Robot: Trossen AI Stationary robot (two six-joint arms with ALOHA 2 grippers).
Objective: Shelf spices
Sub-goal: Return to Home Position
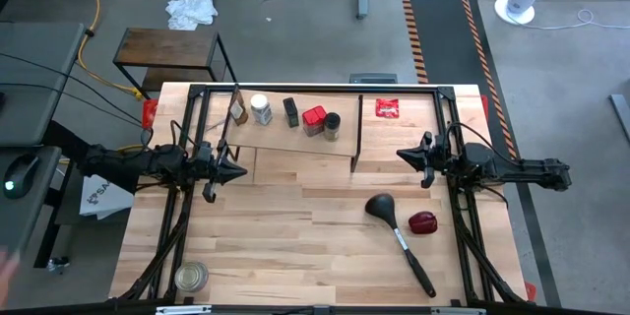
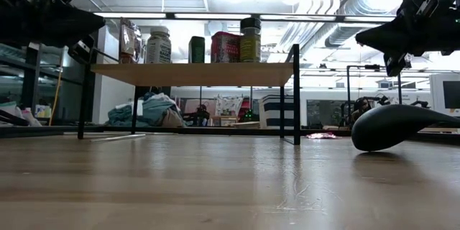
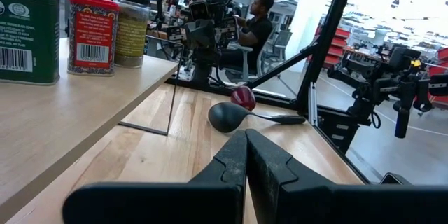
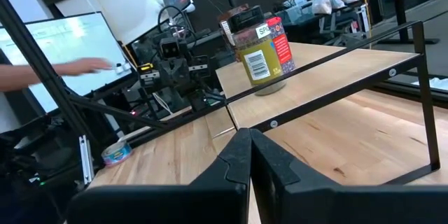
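We see the shelf (image 1: 285, 141) running lengthwise across the table's (image 1: 295, 251) far side, with five spices (image 1: 314, 118) in a row along it. The low view shows them upright. The left gripper (image 1: 241, 170) and right gripper (image 1: 401, 156) hover empty, fingers closed.

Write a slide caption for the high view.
Five spices lined up on the shelf, left gripper and right gripper shut and empty at either side.

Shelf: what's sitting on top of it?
Five in a row: brown bottle, white-capped jar, black box, red tin, dark-lidded jar. From above, the shelf top hides the table beneath it.
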